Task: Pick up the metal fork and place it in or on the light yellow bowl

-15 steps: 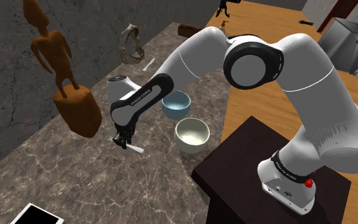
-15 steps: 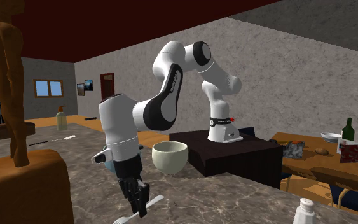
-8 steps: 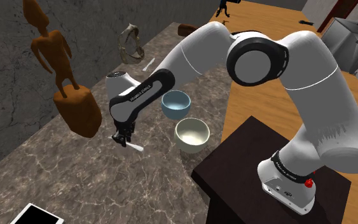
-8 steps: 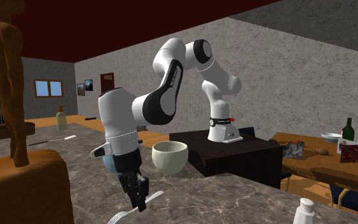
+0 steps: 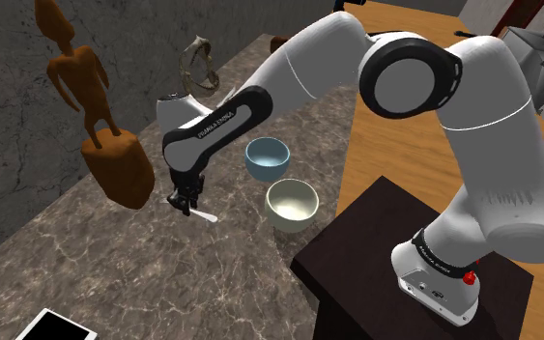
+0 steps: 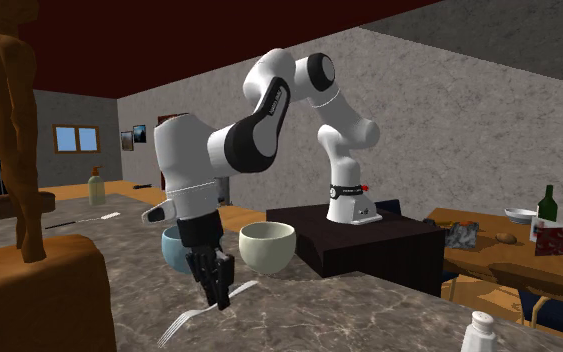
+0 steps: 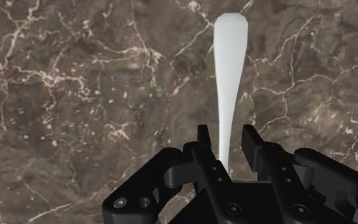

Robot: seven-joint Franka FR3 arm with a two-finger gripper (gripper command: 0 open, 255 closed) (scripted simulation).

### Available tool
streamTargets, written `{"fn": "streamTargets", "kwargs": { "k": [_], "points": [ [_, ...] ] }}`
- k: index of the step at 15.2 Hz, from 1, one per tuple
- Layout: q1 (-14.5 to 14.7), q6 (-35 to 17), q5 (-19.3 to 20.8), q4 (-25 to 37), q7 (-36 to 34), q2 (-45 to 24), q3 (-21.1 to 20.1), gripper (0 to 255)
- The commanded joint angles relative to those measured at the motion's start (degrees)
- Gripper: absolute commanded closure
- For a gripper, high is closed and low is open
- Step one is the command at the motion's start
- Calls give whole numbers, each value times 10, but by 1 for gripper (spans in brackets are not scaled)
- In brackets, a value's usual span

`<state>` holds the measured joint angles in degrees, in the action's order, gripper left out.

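Observation:
A plain white fork [image 5: 203, 214] hangs tilted just above the marbled dark counter [image 5: 115, 261], and my gripper [image 5: 184, 202] is shut on it. In the second exterior view the fork [image 6: 185, 320] slants down from the gripper [image 6: 216, 296], tines lowest. Seen from the wrist, the fork's handle [image 7: 226, 76] runs out from between the two black fingers [image 7: 204, 139], which clasp it. The light yellow bowl [image 5: 291, 203] stands upright on the counter to the shoulder view's right of the gripper, a short way off. It also appears behind the gripper as the pale bowl [image 6: 267, 246].
A light blue bowl [image 5: 267, 156] stands just behind the yellow one. A brown wooden figure [image 5: 105, 145] rises at the shoulder view's left, close to the arm. A ring-shaped ornament [image 5: 198, 68] sits further back; a white flat device [image 5: 55, 328] lies near the front edge. The dark stand [image 5: 395, 251] borders the counter.
The gripper has risen with the fork, carrying it further off the counter and a little toward the wooden figure. The arm's elbow has swung upward. Both bowls stay put.

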<state>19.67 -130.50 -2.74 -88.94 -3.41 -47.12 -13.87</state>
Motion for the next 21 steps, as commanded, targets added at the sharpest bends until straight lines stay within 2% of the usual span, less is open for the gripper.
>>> {"fn": "streamTargets", "kwargs": {
  "k": [1, 21],
  "points": [
    [-1, 9, -1, -2, -1, 11, -1, 255],
    [-11, 107, -12, 2, -13, 107, -13, 255]
  ]
}}
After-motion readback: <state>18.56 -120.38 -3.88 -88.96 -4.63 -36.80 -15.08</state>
